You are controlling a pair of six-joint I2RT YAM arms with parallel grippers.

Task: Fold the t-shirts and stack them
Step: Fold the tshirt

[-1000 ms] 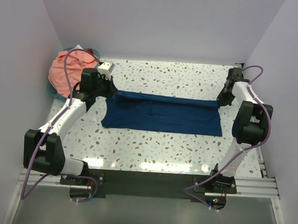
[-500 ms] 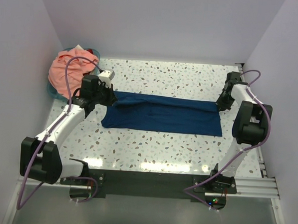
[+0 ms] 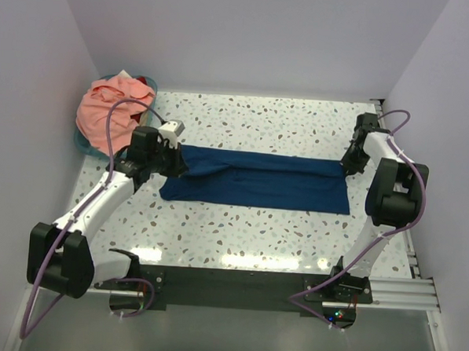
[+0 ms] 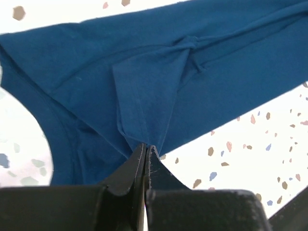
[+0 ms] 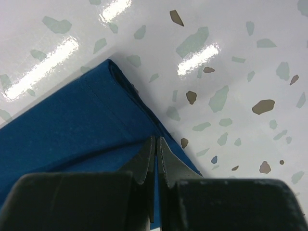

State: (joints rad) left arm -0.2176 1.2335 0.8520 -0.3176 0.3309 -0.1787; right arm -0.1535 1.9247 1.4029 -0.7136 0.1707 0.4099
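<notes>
A navy blue t-shirt point(image 3: 258, 181) lies folded into a long band across the middle of the table. My left gripper point(image 3: 180, 162) is shut on its left end, and the cloth point(image 4: 144, 91) bunches up into the closed jaws point(image 4: 146, 146). My right gripper point(image 3: 347, 164) is shut on the shirt's right end, pinching the folded edge point(image 5: 72, 125) low over the table point(image 5: 156, 139). A salmon-pink t-shirt point(image 3: 104, 110) lies crumpled in the basket at the back left.
The round teal basket point(image 3: 83, 142) stands in the back left corner against the walls. The speckled table point(image 3: 255, 232) has walls on the left, back and right. A black rail point(image 3: 237, 282) runs along the near edge by the arm bases.
My left gripper has moved right and toward the near side, dragging the shirt's left end with it. My right gripper has hardly moved.
</notes>
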